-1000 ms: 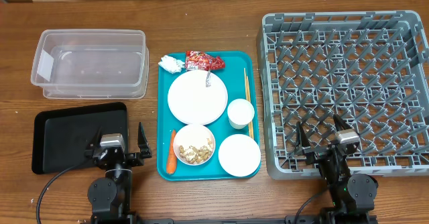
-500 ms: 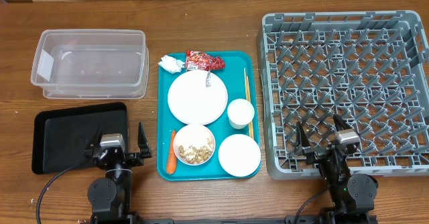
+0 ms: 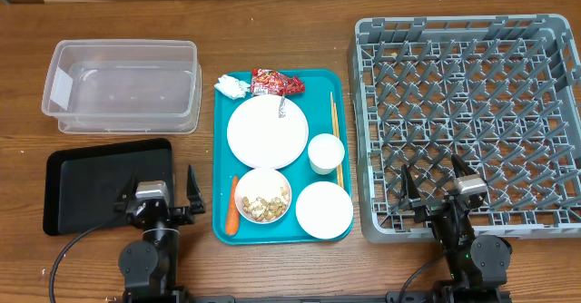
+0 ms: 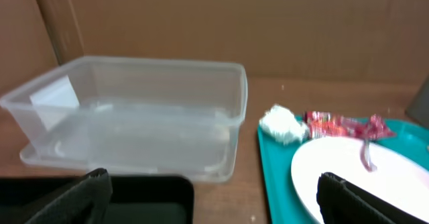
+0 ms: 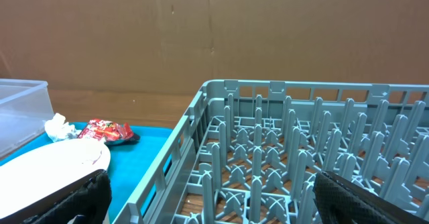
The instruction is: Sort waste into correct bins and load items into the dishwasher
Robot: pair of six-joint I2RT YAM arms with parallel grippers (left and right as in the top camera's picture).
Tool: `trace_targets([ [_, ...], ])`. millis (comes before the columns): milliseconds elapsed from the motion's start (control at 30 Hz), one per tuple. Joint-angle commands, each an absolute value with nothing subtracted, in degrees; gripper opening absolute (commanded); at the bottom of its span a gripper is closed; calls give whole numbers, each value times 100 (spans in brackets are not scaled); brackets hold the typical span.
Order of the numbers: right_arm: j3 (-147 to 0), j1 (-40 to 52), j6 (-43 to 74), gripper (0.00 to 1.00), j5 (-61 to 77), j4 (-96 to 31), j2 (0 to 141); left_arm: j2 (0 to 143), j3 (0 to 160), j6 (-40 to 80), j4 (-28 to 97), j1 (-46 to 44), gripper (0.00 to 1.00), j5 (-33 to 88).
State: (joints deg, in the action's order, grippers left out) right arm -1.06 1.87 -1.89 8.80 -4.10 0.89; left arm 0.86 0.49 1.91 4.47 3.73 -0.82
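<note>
So, left of the teal plastic serving tray [image 3: 221,153], the clear rectangular plastic tub [image 3: 123,90] and shallow black tray [image 3: 91,176] look empty; our left gripper [image 4: 211,177] gapes, holding nothing. At the teal tray's far edge the crumpled white tissue [image 3: 231,87] touches the red crinkled snack wrapper [image 3: 277,83], so pinching one may drag both. The thin wooden chopsticks [image 3: 333,117] hug its right rim and could slip. Right of it, by the grey pegged dish rack [image 3: 472,85], our right gripper [image 5: 209,176] is likewise spread and empty; the rack's right end runs out of view.
</note>
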Motion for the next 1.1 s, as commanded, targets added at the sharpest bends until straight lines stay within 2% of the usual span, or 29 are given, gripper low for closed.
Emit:
trace_targets([
  [0, -45, 185, -174, 100, 913, -370, 16, 36, 30, 292, 445, 373, 100, 54],
  [300, -45, 185, -169, 100, 915, -370, 16, 43, 32, 2071, 421, 370, 100, 429],
  [500, -45, 185, -130, 100, 1688, -174, 16, 49, 32, 2746, 276, 373, 100, 1245],
  [667, -93, 185, -23, 100, 2434, 69, 16, 49, 123, 2746, 56, 373, 100, 1933],
  [800, -508, 185, 1061, 100, 2565, 130, 16, 60, 655, 2652, 246, 373, 100, 2158],
  [967, -1415, 185, 1356, 100, 2558, -97, 117, 543, 2093, 1848, 1468, 373, 100, 2211],
  [1067, -2202, 185, 1354, 100, 2558, -480, 432, 1323, 3214, 1380, 2296, 373, 100, 2187],
])
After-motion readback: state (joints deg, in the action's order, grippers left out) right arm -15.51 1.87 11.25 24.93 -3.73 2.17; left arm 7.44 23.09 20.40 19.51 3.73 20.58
